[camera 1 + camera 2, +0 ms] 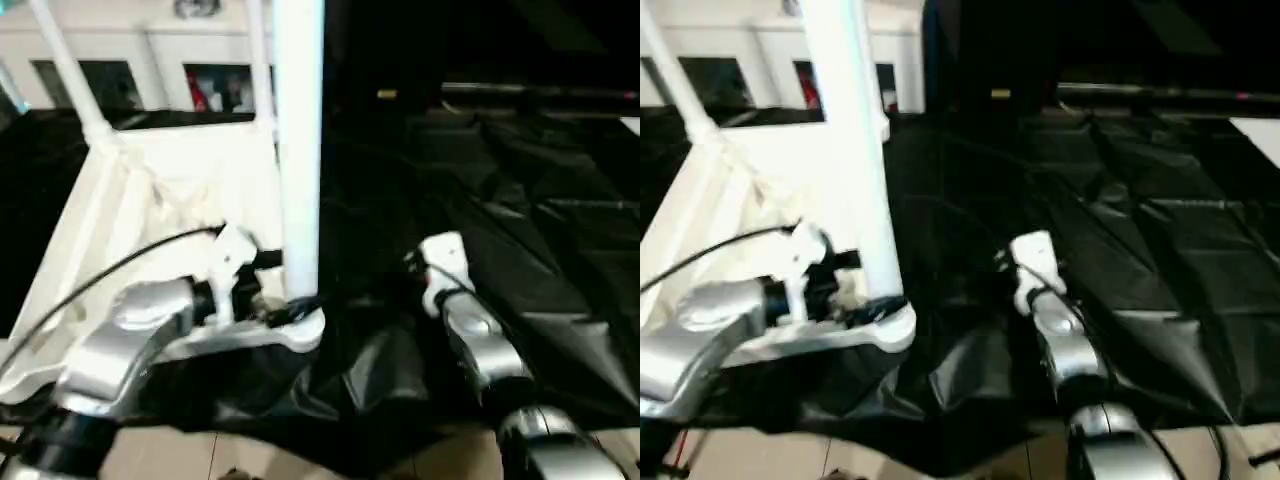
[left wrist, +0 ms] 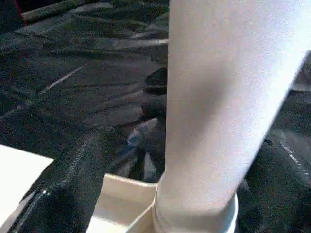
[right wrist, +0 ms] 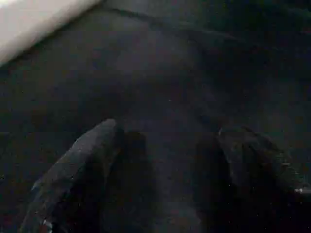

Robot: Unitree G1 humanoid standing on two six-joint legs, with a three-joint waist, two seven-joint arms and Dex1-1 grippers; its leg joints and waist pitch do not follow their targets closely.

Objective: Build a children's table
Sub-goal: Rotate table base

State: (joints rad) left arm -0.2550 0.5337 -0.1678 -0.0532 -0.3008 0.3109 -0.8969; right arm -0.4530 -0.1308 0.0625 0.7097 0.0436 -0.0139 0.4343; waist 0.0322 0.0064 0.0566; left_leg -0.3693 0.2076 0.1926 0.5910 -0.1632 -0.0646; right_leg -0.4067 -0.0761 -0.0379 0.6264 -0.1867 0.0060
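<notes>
Tabletop lies upside down on black sheet; near leg upright in corner socket. Left claw wide around leg base, right claw wide, empty. Looks like light, stiff, slick plastic; best gripped low near socket.

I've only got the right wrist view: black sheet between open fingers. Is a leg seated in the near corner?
Observer: Yes, the near leg stands upright in the corner socket of the overturned tabletop.
Operator: Where's the left gripper?
Observer: The left gripper sits at that leg's base, jaws wide; I can't tell if it touches.
Operator: Any other legs in?
Observer: A far leg stands at the far left corner.
</notes>
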